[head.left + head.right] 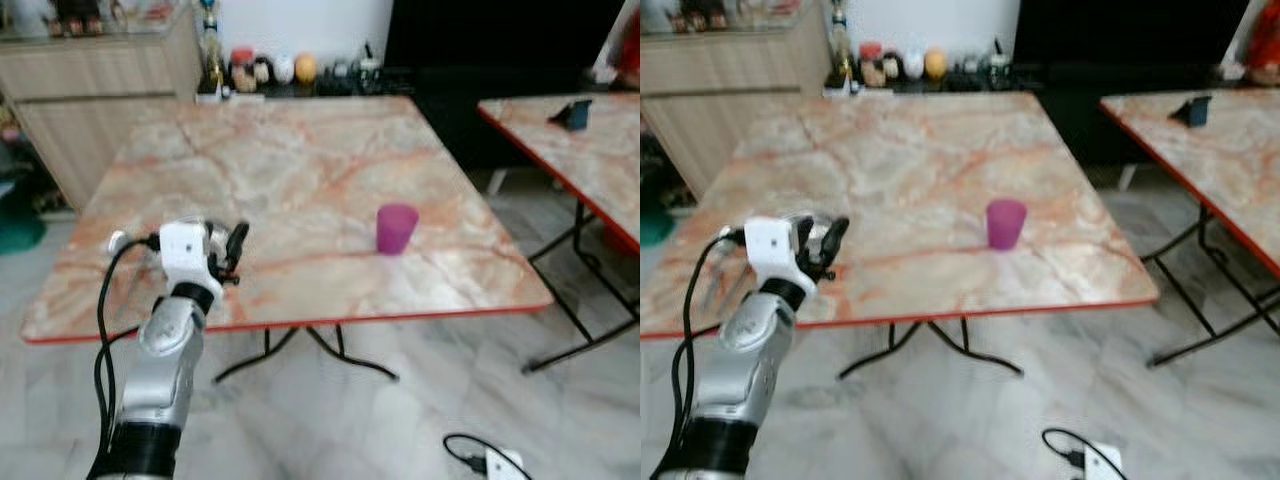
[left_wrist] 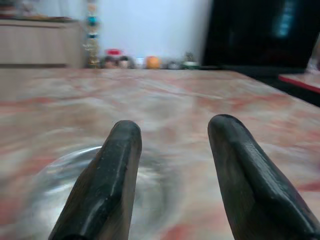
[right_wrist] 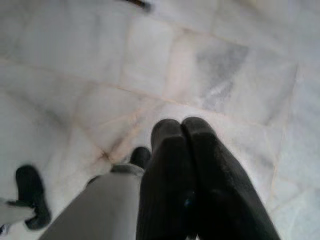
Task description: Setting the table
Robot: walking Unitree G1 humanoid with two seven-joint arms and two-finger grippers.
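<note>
A purple cup [image 1: 396, 228] stands upright on the marbled table [image 1: 300, 150], right of centre and near the front edge. My left gripper [image 1: 235, 250] is raised over the table's front left part, well to the left of the cup. Its fingers [image 2: 120, 165] are open, with nothing between them. Just beneath them a shiny round metal dish [image 2: 60, 180] lies on the table, blurred. My right gripper [image 3: 182, 124] hangs shut over the pale tiled floor.
A second marbled table [image 1: 600, 150] stands to the right with a dark blue object [image 1: 572, 113] on it; a floor gap separates the two. Jars and bottles [image 1: 270, 70] line the far edge. A wooden cabinet [image 1: 90, 90] is back left. A cable and white plug [image 1: 495, 462] lie on the floor.
</note>
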